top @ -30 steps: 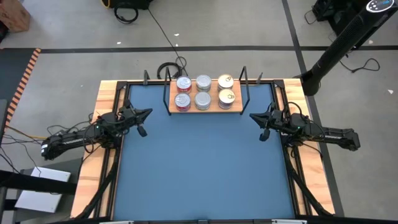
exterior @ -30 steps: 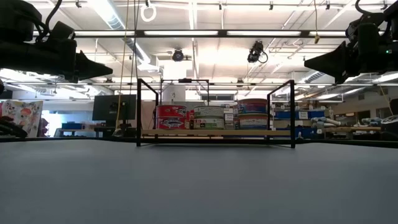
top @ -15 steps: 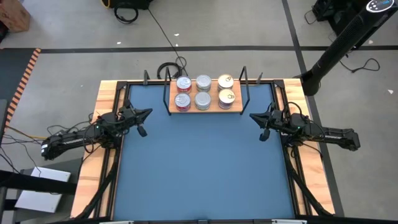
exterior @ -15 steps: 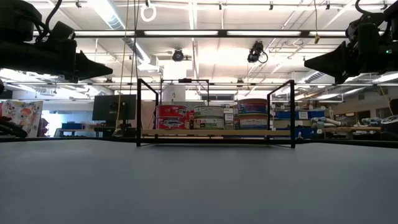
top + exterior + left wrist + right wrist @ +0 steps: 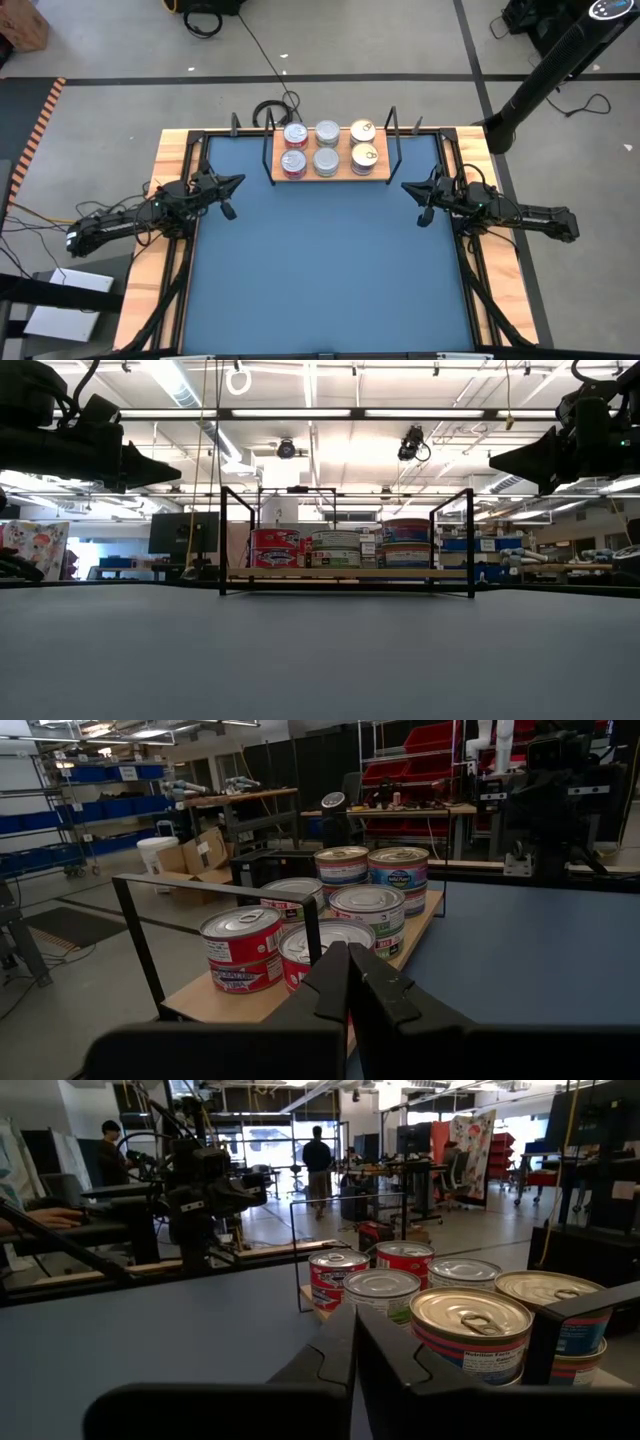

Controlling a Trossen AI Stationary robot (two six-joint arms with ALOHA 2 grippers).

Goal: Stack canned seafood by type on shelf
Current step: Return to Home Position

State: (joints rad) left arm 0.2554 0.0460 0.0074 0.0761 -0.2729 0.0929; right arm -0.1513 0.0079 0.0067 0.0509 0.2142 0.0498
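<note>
**Arms drawn back to the sides, all tins on the shelf at the far edge**

Nearest me: blue mat (image 5: 320, 270), bare across its front and middle. Wooden table rim (image 5: 165, 170) down both sides.

Mid-table, left side: left gripper (image 5: 236, 182) hangs over the mat's left edge, tip pointing inward toward the shelf's end. Its wrist view shows the two dark fingers (image 5: 330, 975) pressed together along one seam. Nothing between them.

Mid-table, right side: right gripper (image 5: 408, 187) mirrors it over the mat's right edge, tip inward. Its fingers (image 5: 335, 1340) are closed flat on each other and it holds nothing.

From table height both grippers sit well above the surface, one either side of the shelf. Neither touches the shelf or a tin.

Far edge, centred: shelf (image 5: 310, 176), a light wooden board with black wire uprights (image 5: 222, 540) at both ends.
- Six stacks stand on it, in two rows of three.
- Left column: red-sided tins (image 5: 293, 161), silver lids.
- Middle column: silver-topped tins (image 5: 326, 160), with green-and-white labels in the left wrist view.
- Right column: gold-topped tins (image 5: 365, 156).
- Where the sides show, each stack is two tins high, the upper sitting square on the lower.
- Stacks stand close to their neighbours; whether they touch, I cannot tell.

Beyond the table: open workshop floor, with a person (image 5: 318, 1165) standing well back in the room.
</note>
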